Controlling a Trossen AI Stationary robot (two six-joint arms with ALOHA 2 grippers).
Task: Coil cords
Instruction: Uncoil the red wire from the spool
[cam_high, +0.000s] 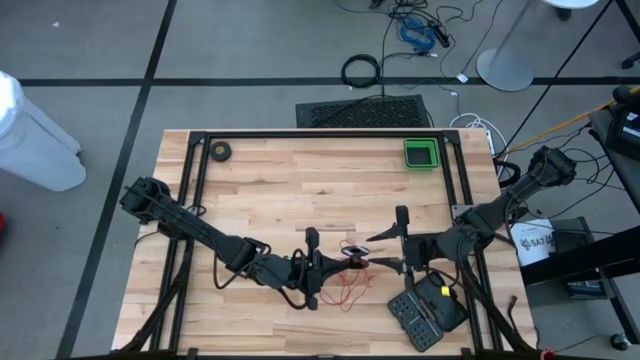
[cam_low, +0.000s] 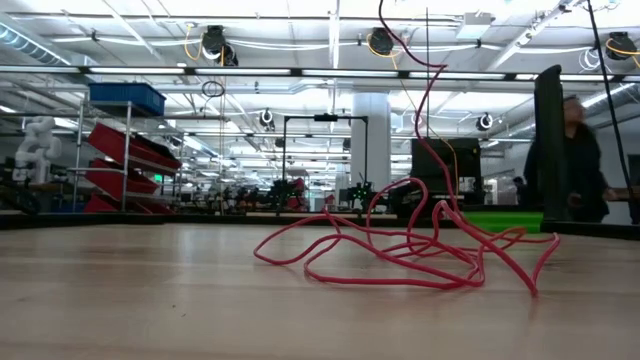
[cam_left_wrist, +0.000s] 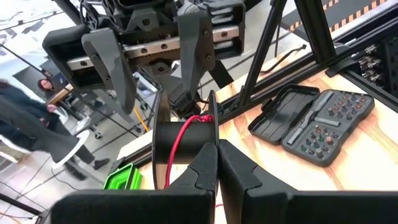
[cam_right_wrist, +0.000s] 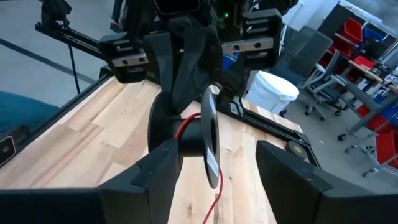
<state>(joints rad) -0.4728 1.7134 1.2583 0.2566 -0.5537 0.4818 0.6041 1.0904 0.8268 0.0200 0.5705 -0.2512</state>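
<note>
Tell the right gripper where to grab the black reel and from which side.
Grip the reel across its free flange, the thin disc rim facing the right gripper, coming straight in from the right, opposite the left gripper that pinches it shut-fingered. The open fingers already straddle that rim; keep off the bare hub, where the red cord winds on.

The red cord (cam_low: 400, 250) runs up past the low view's top edge

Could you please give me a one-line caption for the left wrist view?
Shut left gripper holds the black reel wound with red cord, facing the open right gripper.
</note>
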